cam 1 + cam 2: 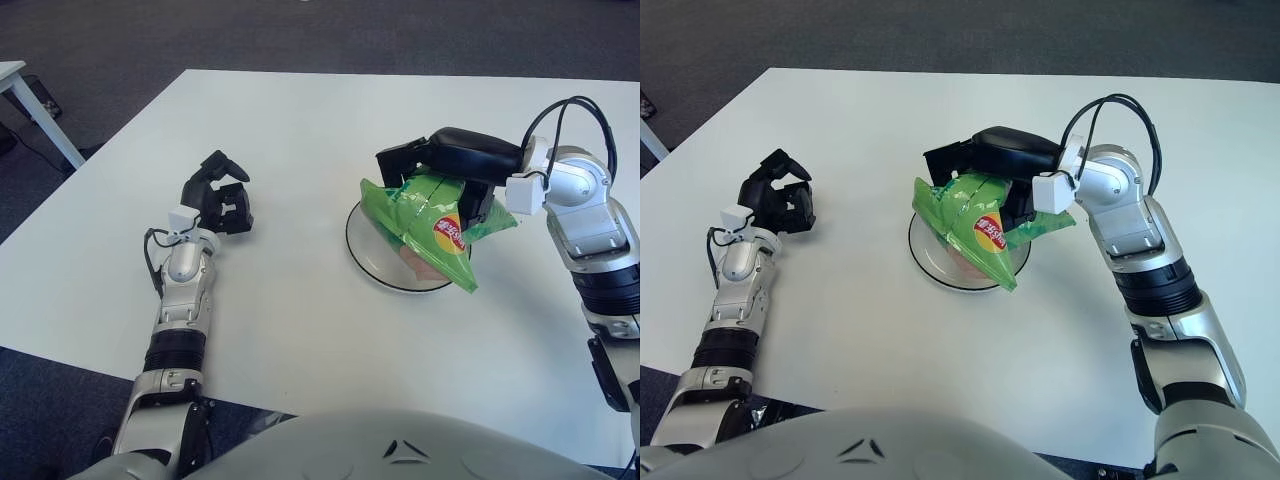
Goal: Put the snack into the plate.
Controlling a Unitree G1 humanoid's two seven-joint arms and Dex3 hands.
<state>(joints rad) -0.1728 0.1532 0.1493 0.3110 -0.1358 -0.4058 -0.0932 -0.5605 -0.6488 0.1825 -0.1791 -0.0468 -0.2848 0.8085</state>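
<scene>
One white table (300, 120) on dark carpet (300, 30); right robot hand (440, 165) grasps snack (425, 215) over plate (365, 262)

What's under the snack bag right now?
The plate, its rim showing left and front. The right hand grips the snack bag from above; whether the bag touches the plate is hidden.

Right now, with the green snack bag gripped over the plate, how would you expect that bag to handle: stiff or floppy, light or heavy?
The green snack bag looks creased and puffy, so probably floppy and light for its size. Its glossy film may be slippery; the right robot hand clamps it from above. Its lower corner overhangs the plate, so it could slump sideways on release. The left robot hand shows apart, to the plate's left.
</scene>
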